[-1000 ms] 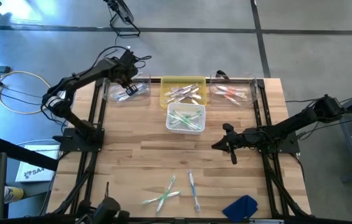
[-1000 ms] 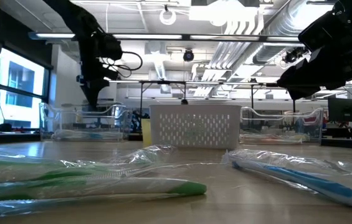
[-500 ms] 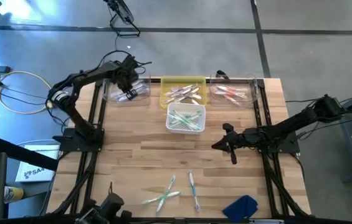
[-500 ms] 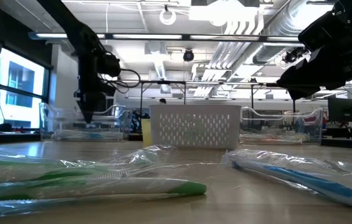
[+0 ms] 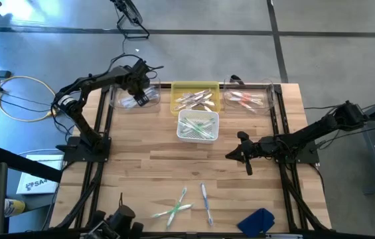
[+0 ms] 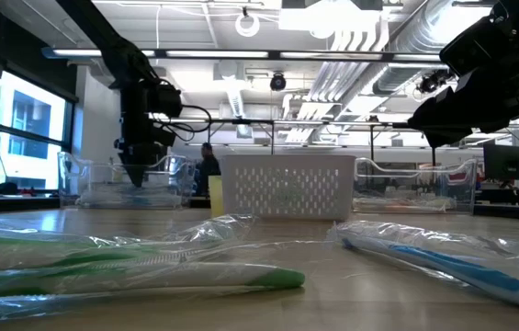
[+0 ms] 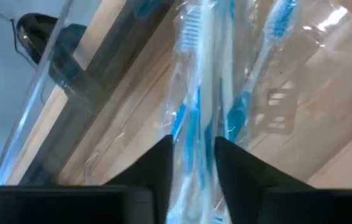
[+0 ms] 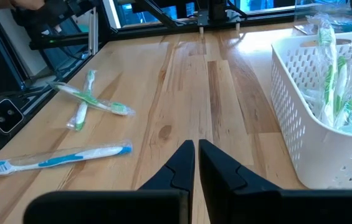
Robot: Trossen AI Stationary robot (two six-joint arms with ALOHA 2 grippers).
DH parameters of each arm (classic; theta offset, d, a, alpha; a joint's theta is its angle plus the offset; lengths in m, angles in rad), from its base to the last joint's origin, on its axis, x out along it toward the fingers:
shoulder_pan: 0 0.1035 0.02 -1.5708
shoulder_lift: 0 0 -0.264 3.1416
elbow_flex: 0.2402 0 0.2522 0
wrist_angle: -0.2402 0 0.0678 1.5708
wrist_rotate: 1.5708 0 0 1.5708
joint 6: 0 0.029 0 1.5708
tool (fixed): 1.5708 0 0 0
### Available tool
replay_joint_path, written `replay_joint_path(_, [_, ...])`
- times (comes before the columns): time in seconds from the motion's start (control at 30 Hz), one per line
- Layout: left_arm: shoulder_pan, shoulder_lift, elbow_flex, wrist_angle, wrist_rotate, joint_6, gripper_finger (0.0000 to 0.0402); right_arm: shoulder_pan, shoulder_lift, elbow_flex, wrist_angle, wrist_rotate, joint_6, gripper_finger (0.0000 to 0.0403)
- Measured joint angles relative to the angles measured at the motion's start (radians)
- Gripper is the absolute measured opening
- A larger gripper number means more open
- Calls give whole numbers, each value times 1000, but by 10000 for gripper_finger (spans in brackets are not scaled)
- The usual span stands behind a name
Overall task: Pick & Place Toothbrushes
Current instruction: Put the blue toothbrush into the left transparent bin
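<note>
The left gripper reaches into the clear plastic bin at the tabletop's far left corner, fingers parted around wrapped blue toothbrushes. Beside it stand the yellow tray and white perforated basket. The right gripper, clenched and empty, hovers mid-table; 3 wrapped toothbrushes and a blue cloth lie at the near edge.

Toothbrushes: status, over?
Left hand open over left clear bin, blue brushes below. Right hand shut, idle mid-table. Three brushes left on front edge. Nothing in the way.

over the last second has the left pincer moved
Yes. The left pincer has dropped from above the clear bin into it, toward its toothbrushes.
</note>
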Motion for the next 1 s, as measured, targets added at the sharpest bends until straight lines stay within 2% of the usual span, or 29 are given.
replay_joint_path(0.13, [-1,0,0,6,0,-1,154,0,0,0,0,0,0,15])
replay_joint_path(0.27, [0,0,0,11,3,-1,172,0,0,0,0,0,0,15])
replay_joint_path(0.43, [0,0,0,6,7,-2,174,0,0,0,0,0,22,15])
replay_joint_path(0.53, [0,-3,0,1,60,-37,174,0,0,0,0,0,23,15])
replay_joint_path(0.63, [0,-3,12,-9,63,-57,175,0,0,0,0,0,27,15])
replay_joint_path(0.9, [-10,-13,148,-112,76,13,175,0,0,0,0,3,27,15])
replay_joint_path(1.0, [-52,-52,166,-86,99,78,175,0,0,0,0,27,27,15])
